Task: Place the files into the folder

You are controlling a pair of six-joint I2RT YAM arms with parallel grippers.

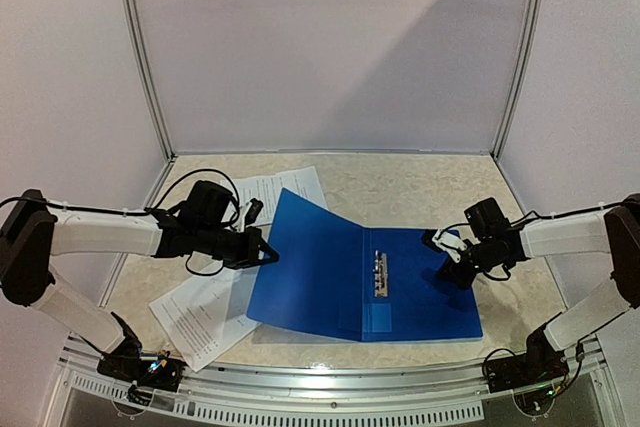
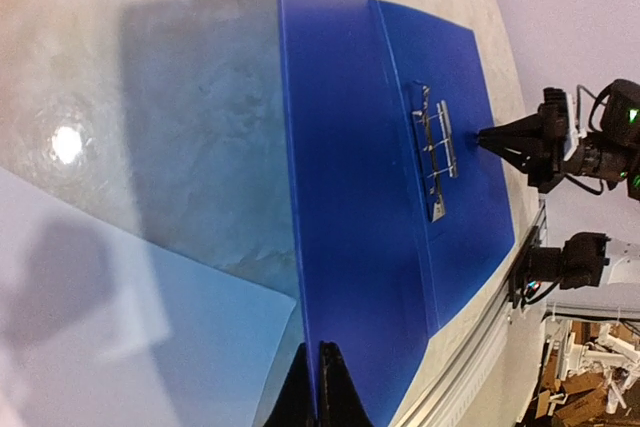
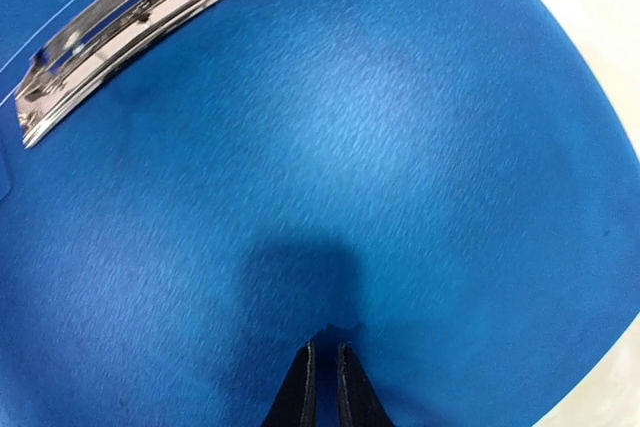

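The blue folder (image 1: 330,267) lies open, its right half flat on the table and its left cover lifted at a slant. My left gripper (image 1: 270,252) is shut on that cover's free edge; in the left wrist view the thin blue sheet (image 2: 350,147) runs between the fingertips of the left gripper (image 2: 318,367). The metal clip (image 1: 380,273) sits by the spine. My right gripper (image 1: 445,269) is shut with nothing in it, its tips down on the flat right cover (image 3: 350,147). The files, white printed sheets (image 1: 205,312), lie partly under the lifted cover.
One more white sheet (image 1: 270,192) pokes out behind the folder at the back left. The table's metal front rail (image 1: 330,382) runs just below the folder. White booth walls close the back and sides.
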